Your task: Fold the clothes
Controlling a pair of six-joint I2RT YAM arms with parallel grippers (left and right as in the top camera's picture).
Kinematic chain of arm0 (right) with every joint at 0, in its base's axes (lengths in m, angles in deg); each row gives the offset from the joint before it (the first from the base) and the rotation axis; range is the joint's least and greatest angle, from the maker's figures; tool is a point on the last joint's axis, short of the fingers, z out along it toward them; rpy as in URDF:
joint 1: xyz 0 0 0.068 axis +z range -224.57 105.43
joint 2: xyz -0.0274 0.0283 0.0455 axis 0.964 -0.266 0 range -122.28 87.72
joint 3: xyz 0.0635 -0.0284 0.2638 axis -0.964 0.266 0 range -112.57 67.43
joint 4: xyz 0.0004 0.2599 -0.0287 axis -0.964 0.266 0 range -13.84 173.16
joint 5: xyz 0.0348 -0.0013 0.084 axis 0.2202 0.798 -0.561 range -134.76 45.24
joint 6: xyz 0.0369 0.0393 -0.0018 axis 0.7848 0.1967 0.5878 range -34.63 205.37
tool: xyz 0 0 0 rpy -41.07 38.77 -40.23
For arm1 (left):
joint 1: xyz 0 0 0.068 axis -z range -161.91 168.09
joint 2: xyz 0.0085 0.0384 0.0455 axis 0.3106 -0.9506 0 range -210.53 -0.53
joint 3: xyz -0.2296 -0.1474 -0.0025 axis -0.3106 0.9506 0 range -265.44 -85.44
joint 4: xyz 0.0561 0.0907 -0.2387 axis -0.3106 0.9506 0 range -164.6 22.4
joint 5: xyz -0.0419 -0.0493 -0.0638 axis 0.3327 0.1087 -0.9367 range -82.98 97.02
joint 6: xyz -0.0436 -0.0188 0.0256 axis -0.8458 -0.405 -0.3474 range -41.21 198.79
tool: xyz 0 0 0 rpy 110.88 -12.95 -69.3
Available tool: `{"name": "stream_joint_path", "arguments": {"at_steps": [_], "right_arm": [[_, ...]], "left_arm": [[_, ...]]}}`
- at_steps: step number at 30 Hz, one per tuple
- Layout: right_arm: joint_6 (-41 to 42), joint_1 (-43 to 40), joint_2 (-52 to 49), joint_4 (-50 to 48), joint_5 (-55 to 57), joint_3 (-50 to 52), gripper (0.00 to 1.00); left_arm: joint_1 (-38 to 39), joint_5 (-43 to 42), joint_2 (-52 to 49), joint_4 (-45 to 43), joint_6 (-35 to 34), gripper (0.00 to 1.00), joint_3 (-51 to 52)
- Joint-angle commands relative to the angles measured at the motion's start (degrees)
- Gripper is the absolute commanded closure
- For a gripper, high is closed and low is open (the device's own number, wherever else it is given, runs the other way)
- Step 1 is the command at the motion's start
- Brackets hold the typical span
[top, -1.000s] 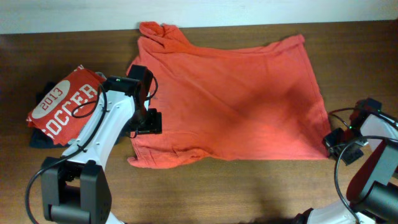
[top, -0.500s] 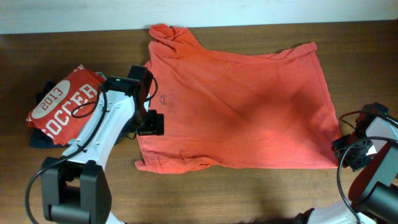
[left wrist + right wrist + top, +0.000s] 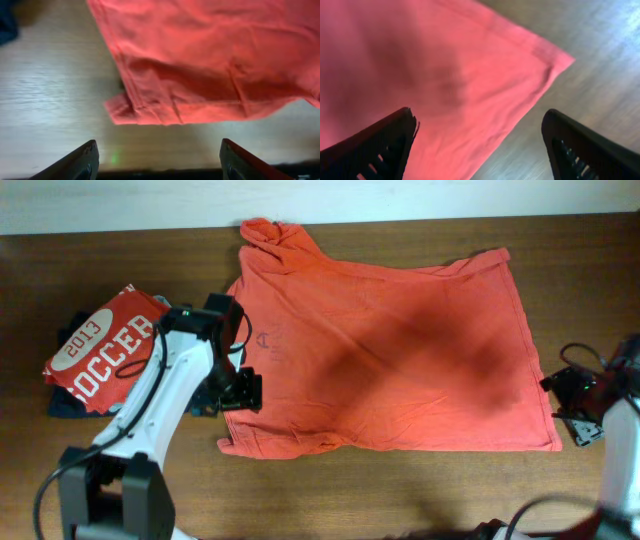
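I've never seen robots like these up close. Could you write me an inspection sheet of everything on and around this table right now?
Surface: wooden table, no spills seen.
Job's things: orange T-shirt spread out, not yet folded; its corner by the left arm is rumpled.
Clutter: red shirt printed 2013 SOCCER, lying on a navy garment, apart from the T-shirt.
Grippers: left gripper open beside the rumpled corner, holding nothing; right gripper open at the T-shirt's opposite near corner, holding nothing.
Cables: black cables loop along both arms.
Surroundings: pale wall behind the table; nothing else seen.
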Motion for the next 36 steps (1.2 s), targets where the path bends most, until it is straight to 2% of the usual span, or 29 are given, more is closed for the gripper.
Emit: {"name": "stream_joint_path", "arguments": {"at_steps": [1, 6, 12, 16, 17, 18, 21, 23, 24, 30, 36], "right_arm": [[-4.63, -0.02, 3.82, 0.55, -6.29, -0.68, 0.17], [-6.71, 1.27, 4.11, 1.07, -9.16, -0.68, 0.18], [-6.97, 6.27, 3.26, -0.42, -8.66, -0.68, 0.17], [-6.99, 8.28, 2.95, -0.94, -8.55, -0.68, 0.17], [-6.99, 8.52, 2.93, -0.94, -8.41, -0.68, 0.17], [-6.99, 8.61, 2.93, -0.94, -7.93, -0.68, 0.17], [-7.15, 8.59, 2.93, -0.85, -7.54, -0.68, 0.17], [-7.15, 8.61, 2.93, -0.81, -7.56, -0.68, 0.17], [-7.15, 8.59, 2.93, -0.81, -7.56, -0.68, 0.17], [-8.22, 8.59, 2.93, -0.81, -7.56, -0.68, 0.17], [-8.2, 8.59, 2.93, -1.2, -7.56, -0.68, 0.17]], "left_arm": [[2.43, -5.18, 1.81, -3.19, -0.68, 0.23, 7.45], [5.92, -9.6, 1.81, -12.81, -1.53, 0.23, 17.7], [7.67, -5.95, 1.81, -17.81, -1.9, 0.18, 22.01], [7.96, -2.82, 1.7, -21.11, -1.9, 0.2, 22.58], [8.0, -2.16, 1.7, -22.01, -1.9, 0.25, 22.58], [8.0, -1.27, 1.7, -23.47, -1.88, 0.41, 22.58], [8.0, 0.07, 1.7, -25.05, -1.88, 0.63, 22.58], [8.0, -0.17, 1.7, -25.0, -1.9, 0.91, 22.58], [8.0, -0.63, 1.7, -24.48, -1.9, 0.99, 22.56], [8.0, -8.59, 1.73, -15.23, -0.13, 0.99, 19.52], [7.98, -8.94, 1.84, -9.2, 3.04, 1.0, 10.95]]}}
